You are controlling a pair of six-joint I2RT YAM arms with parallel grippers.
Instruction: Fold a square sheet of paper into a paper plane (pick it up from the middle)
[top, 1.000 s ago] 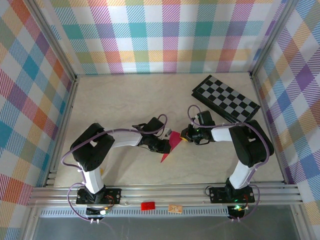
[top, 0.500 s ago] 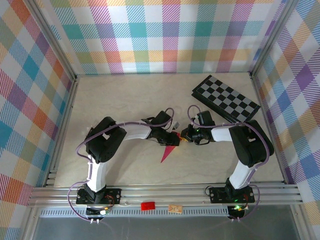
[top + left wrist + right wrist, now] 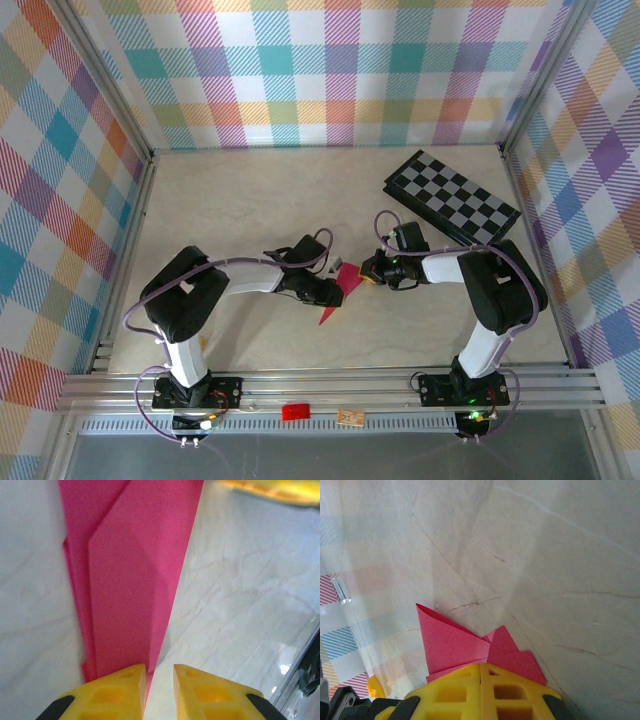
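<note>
The square sheet of paper is folded into a slim magenta paper plane (image 3: 347, 277) that lies on the table between my two grippers, its pointed tip toward the near edge. My left gripper (image 3: 333, 292) is at its middle. In the left wrist view its yellow jaws (image 3: 160, 667) stand a little apart, and the plane's (image 3: 135, 580) long edge runs into the gap beside the left finger without being clamped. My right gripper (image 3: 366, 272) is at the plane's wide end. Its jaws (image 3: 480, 666) are pressed together, with the folded flaps (image 3: 455, 645) sticking out from between them.
A black-and-grey checkerboard (image 3: 455, 198) lies at the back right, close behind the right arm. A small red tag (image 3: 295, 411) sits on the front rail outside the table. Plaid walls close in three sides.
Half a second ago the left arm swung toward the back right; now it is back at the plane's middle. Its jaws have parted slightly. The right arm has not moved.
</note>
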